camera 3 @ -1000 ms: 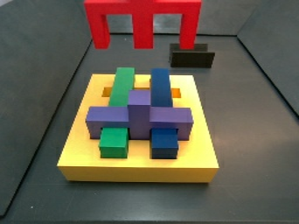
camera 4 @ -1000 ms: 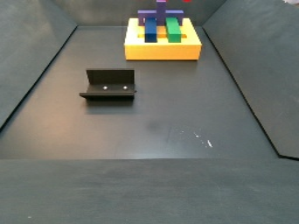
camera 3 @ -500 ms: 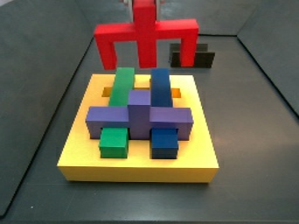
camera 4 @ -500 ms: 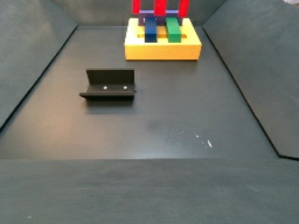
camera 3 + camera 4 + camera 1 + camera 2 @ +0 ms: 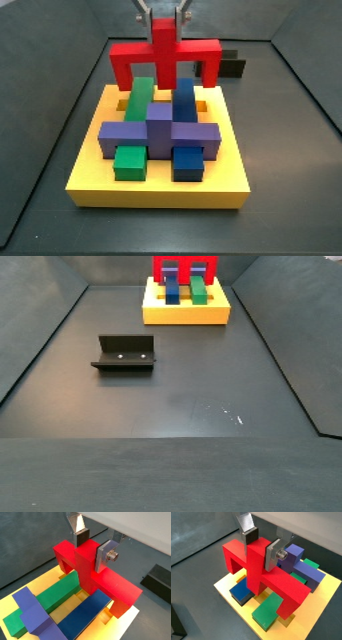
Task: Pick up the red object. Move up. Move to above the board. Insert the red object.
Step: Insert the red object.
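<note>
Red object (image 5: 93,572), clenched in the gripper (image 5: 92,546) jaws, hovered over the board (image 5: 94,165); legs needed squaring with the slots.

Tool (image 5: 162,17), gripping red object (image 5: 163,55): descending since a second ago, now straddling board (image 5: 94,180) at its far end.

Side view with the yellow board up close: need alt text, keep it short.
The gripper holds the red object by its central stub, legs down over the far end of the yellow board. The board carries a green block, a blue block and a purple cross block; the dark fixture stands behind.
</note>
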You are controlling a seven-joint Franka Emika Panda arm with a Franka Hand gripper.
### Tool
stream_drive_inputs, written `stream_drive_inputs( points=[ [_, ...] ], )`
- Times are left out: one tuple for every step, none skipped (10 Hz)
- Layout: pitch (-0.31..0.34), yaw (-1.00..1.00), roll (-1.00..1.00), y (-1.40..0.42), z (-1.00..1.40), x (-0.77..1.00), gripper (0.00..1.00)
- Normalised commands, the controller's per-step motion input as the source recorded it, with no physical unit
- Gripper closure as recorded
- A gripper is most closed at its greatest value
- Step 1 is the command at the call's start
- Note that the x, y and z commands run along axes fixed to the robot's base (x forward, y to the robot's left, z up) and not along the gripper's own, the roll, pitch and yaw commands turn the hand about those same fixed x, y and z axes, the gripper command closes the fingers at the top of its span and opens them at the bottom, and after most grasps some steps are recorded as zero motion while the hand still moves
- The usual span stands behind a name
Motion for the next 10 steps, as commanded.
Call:
stream_drive_inputs(
  points=[
    [0.000, 0.00, 0.01, 0.00, -0.21, 0.00, 1.00],
    [0.000, 0.01, 0.01, 0.00, -0.21, 0.00, 1.00],
    [-0.016, 0.01, 0.00, 0.00, -0.19, -0.03, 1.00],
    [-0.023, 0.04, 0.00, -0.01, -0.21, 0.00, 1.00],
    [-0.019, 0.06, 0.00, -0.07, -0.15, 0.02, 1.00],
    [-0.007, 0.01, 0.00, -0.08, -0.14, 0.05, 1.00],
    [-0.034, 0.01, 0.00, -0.05, -0.20, 0.00, 1.00],
    [-0.027, 0.00, 0.00, 0.00, -0.21, 0.00, 1.00],
    [-0.036, 0.00, -0.01, 0.00, -0.22, 0.00, 1.00],
    [-0.030, 0.00, -0.02, 0.00, -0.18, 0.00, 1.00]
  ],
)
